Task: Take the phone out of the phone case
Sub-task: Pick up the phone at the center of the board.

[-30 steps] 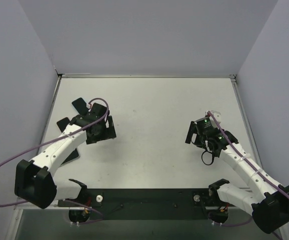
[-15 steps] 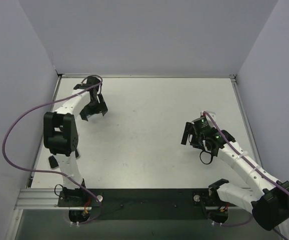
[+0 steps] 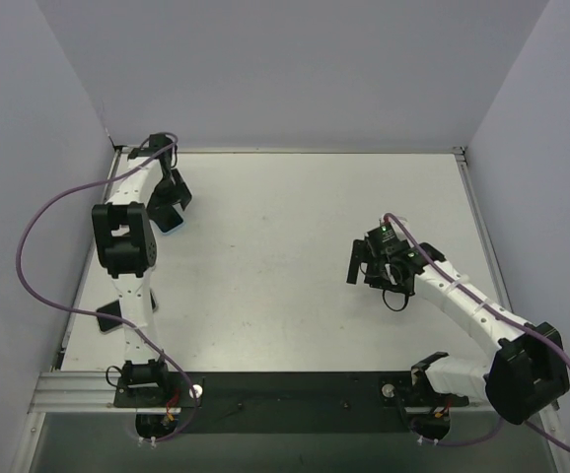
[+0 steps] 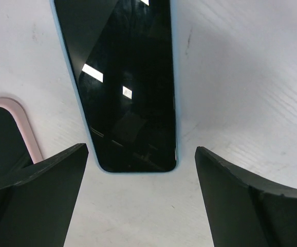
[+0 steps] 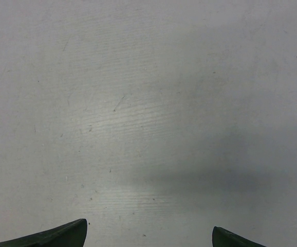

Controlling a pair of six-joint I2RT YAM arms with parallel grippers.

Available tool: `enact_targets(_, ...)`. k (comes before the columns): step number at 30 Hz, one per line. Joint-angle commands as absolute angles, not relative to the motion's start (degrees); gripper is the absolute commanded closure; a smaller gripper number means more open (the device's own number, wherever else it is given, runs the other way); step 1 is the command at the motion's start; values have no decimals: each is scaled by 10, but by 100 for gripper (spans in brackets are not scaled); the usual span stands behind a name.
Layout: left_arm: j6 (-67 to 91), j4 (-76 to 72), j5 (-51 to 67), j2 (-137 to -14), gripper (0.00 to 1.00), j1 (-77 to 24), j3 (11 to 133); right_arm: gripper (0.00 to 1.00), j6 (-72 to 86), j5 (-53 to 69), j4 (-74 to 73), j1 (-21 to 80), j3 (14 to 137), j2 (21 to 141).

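1. Left arm has swung from the middle left of the top view, where it lay a second ago, up to the upper left corner; the right arm has shifted a little toward the centre.
2. Only one container shows clearly: the light blue phone case (image 4: 136, 171); the phone (image 4: 125, 77) sits fully inside it, with the blue rim showing along both long sides and round the near end.
3. Cased phone lies flat on the table (image 3: 285, 246), screen up, near the upper left corner of the top view; its glass is black and glossy with small bright reflections.
4. Left end effector (image 4: 141, 159) hangs over the phone's near end with its jaws wide apart, gripping nothing; bare table shows between each finger and the case.
5. At the left edge of the left wrist view lies a pink-rimmed dark object (image 4: 2, 134), just beside the case but apart from it; I cannot tell what it is.
6. Right end effector (image 5: 148, 226) is spread open over bare table at centre right of the top view; it holds and touches nothing.
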State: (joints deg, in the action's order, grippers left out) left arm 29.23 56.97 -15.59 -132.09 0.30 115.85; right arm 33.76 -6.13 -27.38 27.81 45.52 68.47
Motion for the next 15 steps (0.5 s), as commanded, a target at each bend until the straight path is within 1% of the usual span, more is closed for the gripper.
enact_targets(1,287,595,-156,-1339,3,29,1197,2,325,-55,-285,283,489,704)
enact_targets(10,275,578,-143,-1371,2,41,1199,2,318,-53,-284,285,503,736)
enact_targets(15,277,548,-115,-1373,3,45,1172,2,323,-54,-284,287,507,738)
